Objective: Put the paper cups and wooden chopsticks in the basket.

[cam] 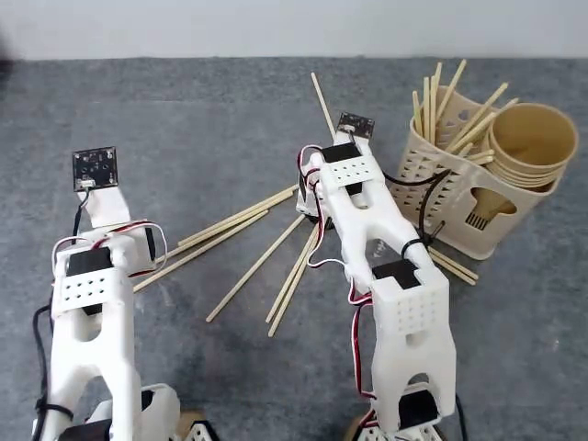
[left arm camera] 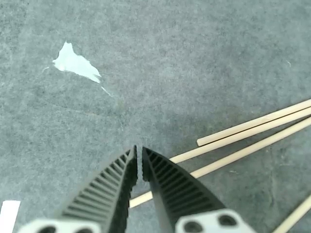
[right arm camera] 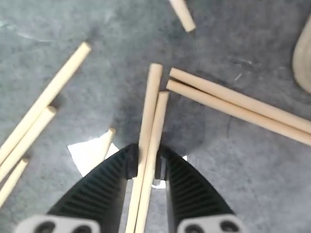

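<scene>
A beige slotted basket [cam: 446,216] stands at the right of the grey mat, holding stacked paper cups [cam: 533,142] and several upright chopsticks [cam: 441,96]. More wooden chopsticks [cam: 234,222] lie scattered mid-table between the two arms. My right gripper [right arm camera: 146,164] is low over the mat, shut on two chopsticks [right arm camera: 151,109] that lie side by side between its fingers. Another pair of chopsticks [right arm camera: 233,104] lies just beyond them. My left gripper [left arm camera: 138,151] hovers shut and empty above the mat, and a chopstick [left arm camera: 243,154] runs underneath its fingers.
A single chopstick [cam: 322,103] lies behind the right arm and two more chopsticks [cam: 455,266] lie in front of the basket. White patches mark the mat [left arm camera: 75,63] and sit under the right gripper [right arm camera: 90,153]. The basket's wall [right arm camera: 303,53] is close by.
</scene>
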